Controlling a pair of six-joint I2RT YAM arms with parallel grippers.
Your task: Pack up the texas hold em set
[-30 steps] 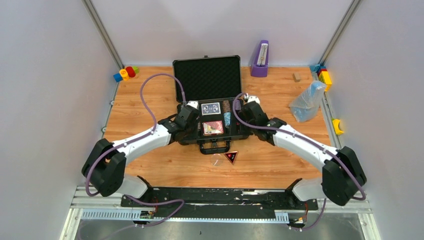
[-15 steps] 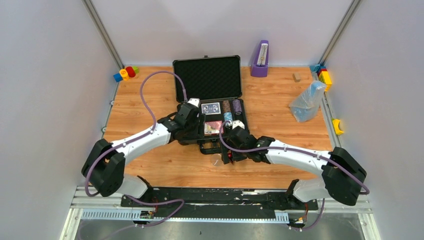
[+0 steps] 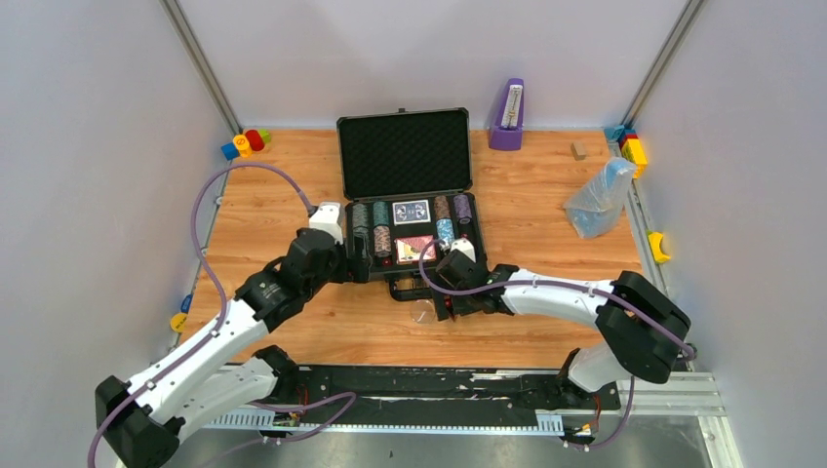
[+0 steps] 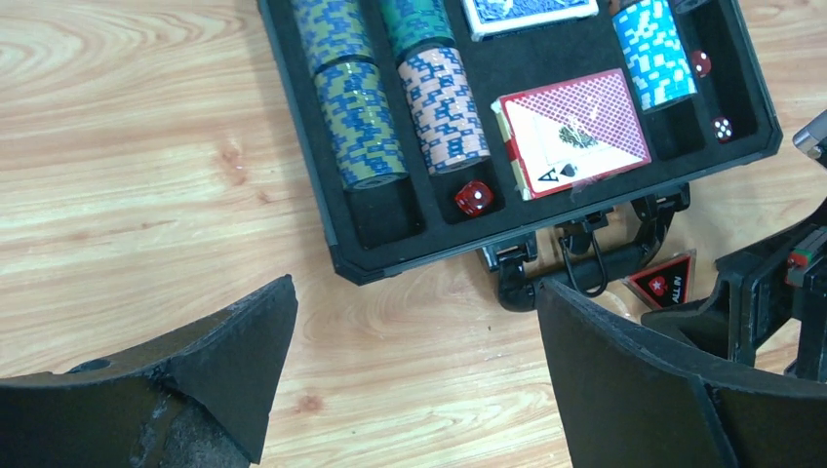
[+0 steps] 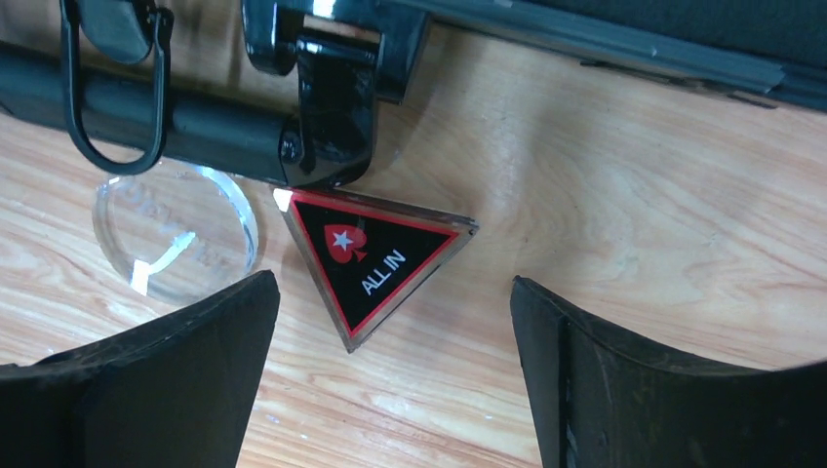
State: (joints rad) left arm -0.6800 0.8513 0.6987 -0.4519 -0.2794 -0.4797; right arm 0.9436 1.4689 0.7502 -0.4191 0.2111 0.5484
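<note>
The black case (image 3: pixel 346 239) lies open, its foam lid (image 3: pixel 405 156) raised. Its tray holds striped chip rolls (image 4: pixel 361 122), a red-backed card deck (image 4: pixel 575 132) and a small red die (image 4: pixel 474 198). My left gripper (image 4: pixel 417 292) is open and empty over bare wood just off the case's front-left corner (image 3: pixel 343 265). The triangular "ALL IN" button (image 5: pixel 375 258) lies on the table against the case handle (image 5: pixel 146 112). My right gripper (image 5: pixel 393 283) hangs open right over it (image 3: pixel 451 302), a finger on each side, not touching.
A clear round disc (image 5: pixel 176 234) lies left of the button. A clear plastic bag (image 3: pixel 600 200), a purple object (image 3: pixel 506 117), a small wooden block (image 3: pixel 578 149) and toy blocks (image 3: pixel 246 142) (image 3: pixel 632 146) sit along the back and right edges.
My left gripper has opened and drawn back out of the case to its front-left corner. My right gripper has swung from the case's right side down to the button in front.
</note>
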